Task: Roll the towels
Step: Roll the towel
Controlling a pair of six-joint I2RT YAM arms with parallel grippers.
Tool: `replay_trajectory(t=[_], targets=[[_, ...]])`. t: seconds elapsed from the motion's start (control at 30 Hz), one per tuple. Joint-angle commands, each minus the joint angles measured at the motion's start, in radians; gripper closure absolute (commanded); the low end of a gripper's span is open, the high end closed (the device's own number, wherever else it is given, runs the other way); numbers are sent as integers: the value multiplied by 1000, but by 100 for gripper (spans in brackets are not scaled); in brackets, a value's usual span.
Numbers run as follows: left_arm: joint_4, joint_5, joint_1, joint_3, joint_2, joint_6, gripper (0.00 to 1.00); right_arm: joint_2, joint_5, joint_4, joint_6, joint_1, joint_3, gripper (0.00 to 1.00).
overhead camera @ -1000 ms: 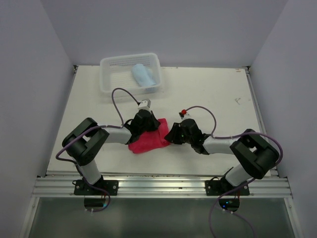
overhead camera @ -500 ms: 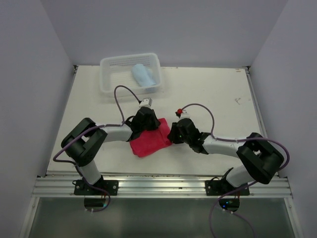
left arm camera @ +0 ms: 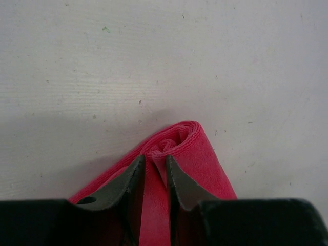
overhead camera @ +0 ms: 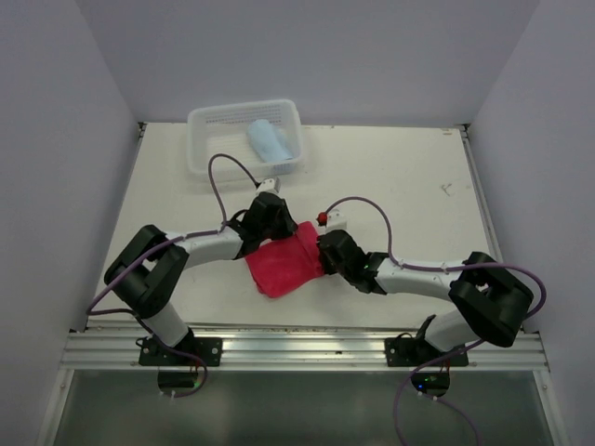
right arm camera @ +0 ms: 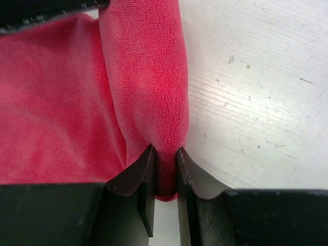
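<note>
Seen from above, a white table holds a red towel lying just toward 6 o'clock of the centre, partly rolled along its right edge. The left gripper sits at the towel's 1 o'clock corner. Its jaws stand narrowly apart with a fold of the red cloth between them, beside the coiled end of the roll; whether they press on the fold cannot be told. The right gripper is at the towel's 3 o'clock edge, clenched on the other end of the roll, which bunches between its fingers. At 11 o'clock on the table a clear basket holds the blue towel, rolled, well apart from both grippers.
</note>
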Motion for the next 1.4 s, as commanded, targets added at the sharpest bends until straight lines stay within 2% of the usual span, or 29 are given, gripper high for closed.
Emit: replay_trajectory(t=[0.0, 0.1, 0.33, 0.83, 1.37], targets=[[-25, -19, 20, 38, -55, 14, 74, -16, 110, -96, -80, 21, 39, 100], [-36, -5, 25, 42, -65, 8, 78, -7, 153, -98, -108, 38, 57, 100], [-54, 33, 55, 36, -91, -5, 78, 30, 281, -150, -186, 95, 91, 100], [-57, 102, 92, 64, -115, -39, 79, 226, 610, -222, -307, 346, 220, 100], [-1, 230, 91, 16, -167, -70, 82, 458, 682, -406, -274, 388, 444, 100]])
